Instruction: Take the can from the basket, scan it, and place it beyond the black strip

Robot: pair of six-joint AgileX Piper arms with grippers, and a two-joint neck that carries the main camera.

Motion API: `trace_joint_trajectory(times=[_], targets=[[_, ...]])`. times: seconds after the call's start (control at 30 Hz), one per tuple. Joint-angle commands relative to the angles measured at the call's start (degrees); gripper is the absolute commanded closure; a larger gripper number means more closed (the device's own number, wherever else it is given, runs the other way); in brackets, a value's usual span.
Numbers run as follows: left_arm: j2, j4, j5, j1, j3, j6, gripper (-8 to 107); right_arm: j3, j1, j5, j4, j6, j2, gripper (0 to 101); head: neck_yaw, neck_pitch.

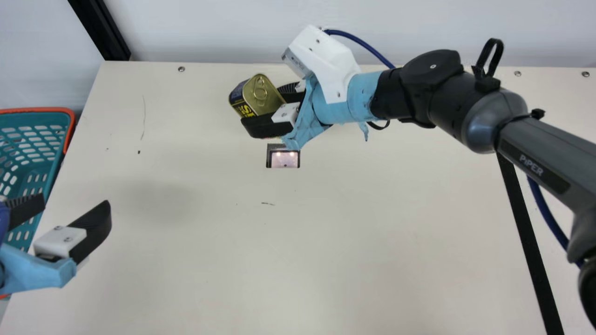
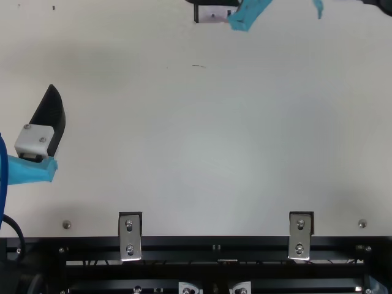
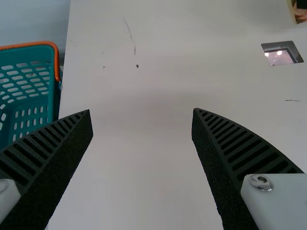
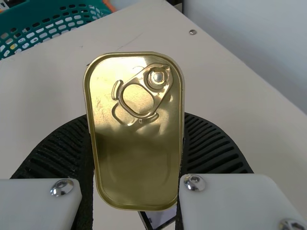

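Right arm (image 1: 554, 153) black and grey, white lettering (image 1: 531, 164), blue cable (image 1: 365, 45), white housing (image 1: 326, 60), light-blue wrap (image 1: 361, 95), ribbed black fingers (image 1: 261, 126), white finger mounts (image 1: 285, 113), silver screws (image 4: 194, 182)

Basket (image 1: 37, 110) left, scanner (image 1: 285, 159) in table (image 1: 326, 242) between, strip (image 1: 528, 242) right

The grey-and-black right arm (image 1: 465, 107) stretches inward, its black, ribbed right gripper (image 1: 261, 104) clamped in a hold. The matching black, ribbed left gripper (image 1: 75, 200) slants inward with fingers (image 1: 100, 223) spread wide.
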Motion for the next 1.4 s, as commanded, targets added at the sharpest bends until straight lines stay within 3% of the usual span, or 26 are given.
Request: trace_joint_trajectory(times=[0.0, 0.57, 0.97, 1.37], targets=[[0.0, 0.0, 0.0, 0.0, 0.0, 0.0, 9, 0.3, -0.3, -0.2, -0.6, 0.3, -1.2, 101, -0.1, -0.9], [0.0, 0.0, 0.0, 0.0, 0.0, 0.0, 9, 6.4, -4.4, -1.8, -8.3, 4.1, -11.6, 101, -2.0, -0.7], [0.0, 0.0, 0.0, 0.0, 0.0, 0.0, 9, 11.7, -9.5, -4.2, -22.0, 15.0, -18.6, 101, -12.6, -0.7], [0.0, 0.0, 0.0, 0.0, 0.0, 0.0, 9, 15.1, -16.9, -3.7, -40.2, 30.9, -23.5, 101, -22.6, -0.2]])
